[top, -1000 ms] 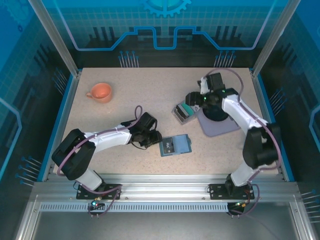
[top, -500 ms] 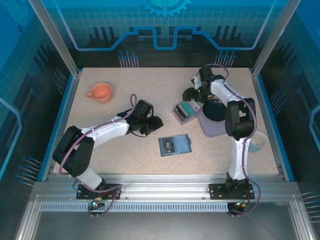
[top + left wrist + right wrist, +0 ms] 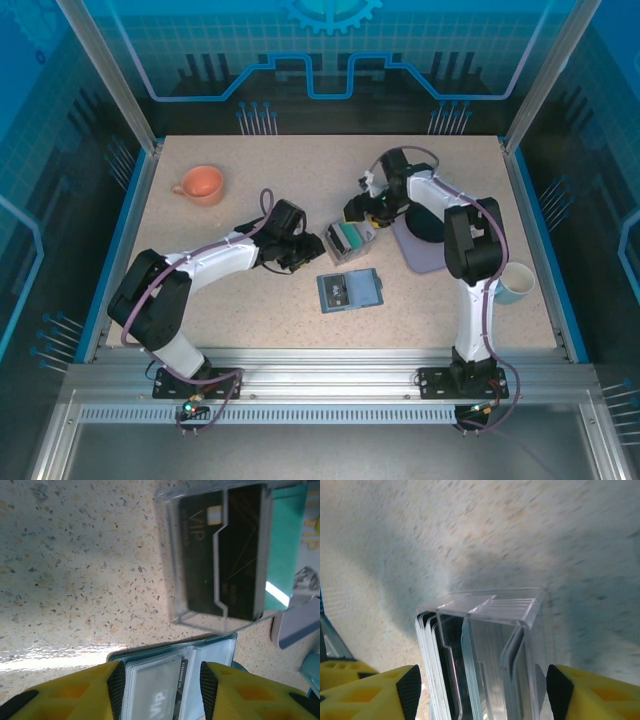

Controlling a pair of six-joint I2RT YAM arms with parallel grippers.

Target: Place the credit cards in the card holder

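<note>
The teal card holder (image 3: 350, 290) lies open on the table, and in the left wrist view its clear sleeves (image 3: 210, 647) show one dark card tucked in. My left gripper (image 3: 308, 250) hovers just left of it, open and empty (image 3: 162, 680). A clear plastic box (image 3: 345, 240) stands just above the holder with the credit cards (image 3: 220, 550) in it, dark and teal ones. My right gripper (image 3: 358, 222) straddles this box from the far side. Both pads sit against its sides (image 3: 480, 680), with card edges (image 3: 427, 670) at the left.
An orange cup (image 3: 200, 184) stands at the back left. A grey-lilac mat (image 3: 445, 250) with a dark round dish lies right of the box. A pale cup (image 3: 515, 283) sits by the right arm near the table's right edge.
The right gripper swung left and down over the clear box, and the box shifted toward the card holder. The left gripper drew back from the holder.
</note>
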